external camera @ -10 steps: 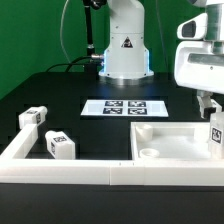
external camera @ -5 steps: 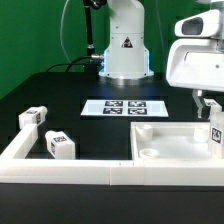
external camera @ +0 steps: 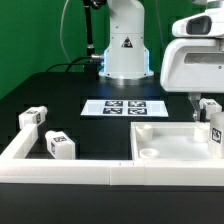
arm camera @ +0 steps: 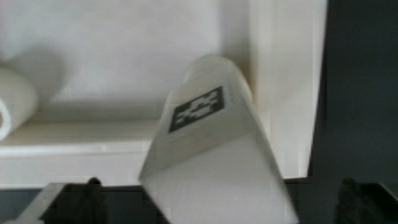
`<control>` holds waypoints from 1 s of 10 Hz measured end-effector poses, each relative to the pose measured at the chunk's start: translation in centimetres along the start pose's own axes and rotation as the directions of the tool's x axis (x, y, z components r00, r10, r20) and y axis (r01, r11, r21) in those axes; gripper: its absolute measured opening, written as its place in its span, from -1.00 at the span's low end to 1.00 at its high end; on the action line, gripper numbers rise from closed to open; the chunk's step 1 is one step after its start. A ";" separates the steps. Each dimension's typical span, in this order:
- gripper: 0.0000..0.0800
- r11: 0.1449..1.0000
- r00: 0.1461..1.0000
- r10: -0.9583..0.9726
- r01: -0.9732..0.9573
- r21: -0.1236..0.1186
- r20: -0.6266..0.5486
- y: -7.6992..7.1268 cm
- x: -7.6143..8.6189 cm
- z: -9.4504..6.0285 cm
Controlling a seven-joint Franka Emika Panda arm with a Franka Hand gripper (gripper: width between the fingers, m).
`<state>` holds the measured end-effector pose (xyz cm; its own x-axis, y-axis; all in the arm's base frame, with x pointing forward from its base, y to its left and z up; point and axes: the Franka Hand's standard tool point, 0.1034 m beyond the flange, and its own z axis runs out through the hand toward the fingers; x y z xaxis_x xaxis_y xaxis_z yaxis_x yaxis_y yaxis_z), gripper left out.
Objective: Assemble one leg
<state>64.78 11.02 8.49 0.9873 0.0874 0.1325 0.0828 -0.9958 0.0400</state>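
In the exterior view the gripper point(external camera: 212, 112) sits at about three o'clock, and over the last second it has drifted toward the exterior view's left and slightly lower, leaving the leg point(external camera: 216, 133) standing on the right-hand part of the large white panel point(external camera: 170, 140). The wrist view shows that leg point(arm camera: 210, 140) standing up between the two dark fingers point(arm camera: 75, 200), its tag sticker facing the camera, with the panel point(arm camera: 125, 60) rim and a round socket below it; the fingers are open on either side of the leg's lower end, at the picture's edge. I judge this shift to be part of letting go of the leg at a corner mount. Two other legs point(external camera: 33, 117) point(external camera: 60, 144) lie untouched at about eight o'clock, and the marker board point(external camera: 122, 107) lies at centre.
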 end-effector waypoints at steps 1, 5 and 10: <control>0.62 0.997 0.997 -0.073 0.073 -0.004 0.001 0.1 0.0 0.0; 0.29 0.996 0.996 -0.087 0.087 -0.006 0.001 0.1 0.0 0.0; -0.29 0.991 0.991 0.131 -0.131 -0.004 0.000 0.1 0.0 0.0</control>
<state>64.78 10.91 8.45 0.9897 -0.0435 0.1363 -0.0474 -0.9985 0.0260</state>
